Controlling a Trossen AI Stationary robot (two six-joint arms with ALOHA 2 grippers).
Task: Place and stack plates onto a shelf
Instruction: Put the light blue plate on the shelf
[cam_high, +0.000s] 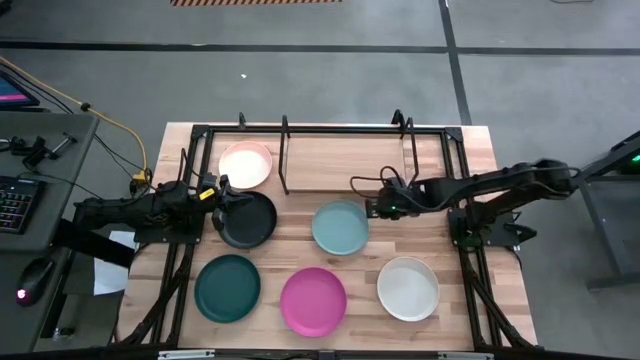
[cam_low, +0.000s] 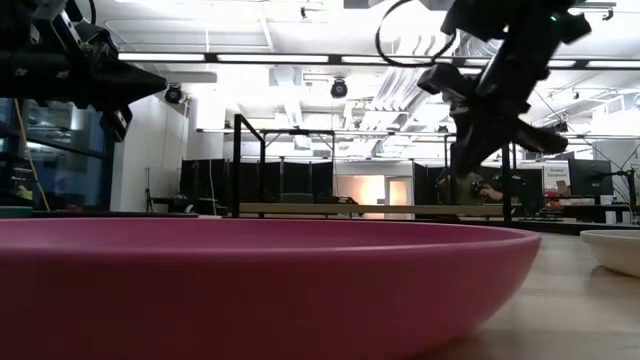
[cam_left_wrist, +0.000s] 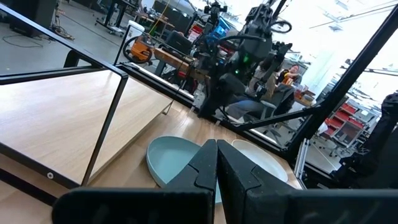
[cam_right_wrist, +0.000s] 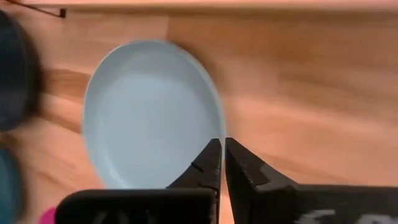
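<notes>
High view: right end effector (cam_high: 368, 208) is hovering at the rim of the round light blue plate (cam_high: 340, 227), fingers pressed together, gripping nothing. Left end effector (cam_high: 222, 196) is sitting fully closed over the black round plate (cam_high: 247, 221). Pale pink plate (cam_high: 246, 164) is lying by the light-wood shelf board (cam_high: 345, 163) on the butcher-block desk (cam_high: 480, 150).

A keyboard (cam_high: 14, 200) and mouse (cam_high: 36, 272) on the side desk (cam_high: 50, 140) — yellow cable (cam_high: 110, 125) nearby.

R gripper (cam_right_wrist: 222, 163) fingers closed, above light blue plate (cam_right_wrist: 146, 112) rim, wood tabletop (cam_right_wrist: 298, 93)
</notes>
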